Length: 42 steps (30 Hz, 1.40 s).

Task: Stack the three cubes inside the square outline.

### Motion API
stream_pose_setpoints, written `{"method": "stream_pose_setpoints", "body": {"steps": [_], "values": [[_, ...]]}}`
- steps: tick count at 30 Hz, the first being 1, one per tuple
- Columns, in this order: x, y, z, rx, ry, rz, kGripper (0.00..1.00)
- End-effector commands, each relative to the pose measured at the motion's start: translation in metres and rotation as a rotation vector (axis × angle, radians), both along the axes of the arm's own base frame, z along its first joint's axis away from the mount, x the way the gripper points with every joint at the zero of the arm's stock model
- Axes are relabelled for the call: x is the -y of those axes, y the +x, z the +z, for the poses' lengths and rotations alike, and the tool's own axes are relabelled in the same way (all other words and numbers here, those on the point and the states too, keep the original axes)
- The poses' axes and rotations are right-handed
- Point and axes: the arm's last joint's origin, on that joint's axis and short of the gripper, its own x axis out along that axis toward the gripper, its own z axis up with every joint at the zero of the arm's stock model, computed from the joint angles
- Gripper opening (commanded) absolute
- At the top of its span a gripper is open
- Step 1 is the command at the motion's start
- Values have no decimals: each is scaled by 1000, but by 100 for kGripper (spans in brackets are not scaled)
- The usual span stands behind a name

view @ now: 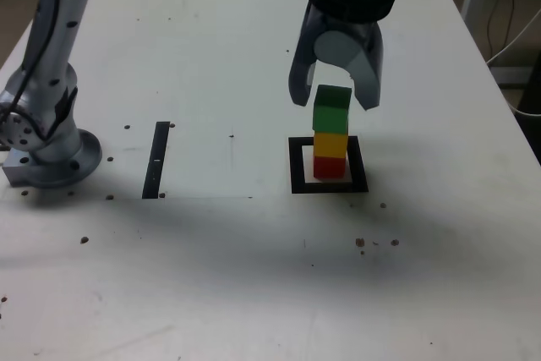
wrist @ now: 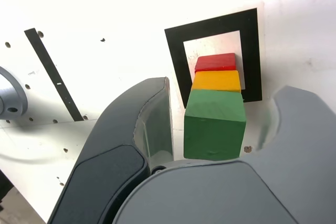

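A stack of three small matte cubes stands upright inside the square outline [view: 295, 166], a flat black tape frame with a white centre, lying toward the worktop's [view: 211, 276] right edge in the exterior view. The red cube [view: 330, 166] sits on the bottom, the yellow cube [view: 330, 143] on it, and the green cube [view: 332, 109] on top, slightly askew. The claw [view: 335, 99] hangs directly above, its two smooth grey jaws spread to either side of the green cube with a visible gap on each side, pinching nothing. Straight up looks like the clear way out. A straight black strip [view: 156, 160] lies well apart on the speckled white worktop, near the arm's metal base [view: 51, 158].
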Motion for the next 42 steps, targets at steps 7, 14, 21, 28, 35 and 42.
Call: {"method": "stream_pose_setpoints", "body": {"steps": [7, 14, 21, 28, 35, 42], "values": [[-4, -19, 29, 57, 22, -5, 99], [-5, -27, 40, 83, 24, -5, 99], [-7, -42, 44, 78, 25, -2, 99], [-16, -79, 45, 38, 23, 27, 99], [-23, -129, 39, -1, 13, 60, 99], [-24, -166, 21, -30, -7, 77, 99]]}}
